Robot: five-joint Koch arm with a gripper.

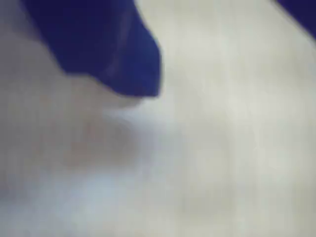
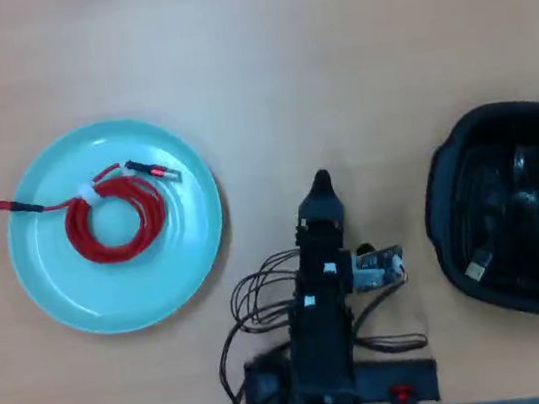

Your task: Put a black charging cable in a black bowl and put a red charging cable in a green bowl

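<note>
Overhead: bright red coiled charging cable (image 2: 114,217), white-tied, lies inside the round pale turquoise ringed dish (image 2: 193,263). Thin black cable (image 2: 512,213) sits in the black ridged plastic tub (image 2: 443,188). Gripper (image 2: 321,183) over bare wooden bench (image 2: 308,46), jaw state cannot be told; wrist view blurred

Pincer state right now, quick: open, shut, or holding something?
Pincer: cannot be told. Only one dark tip shows in the overhead view and the wrist view is a blur; no cable is seen in it.
</note>
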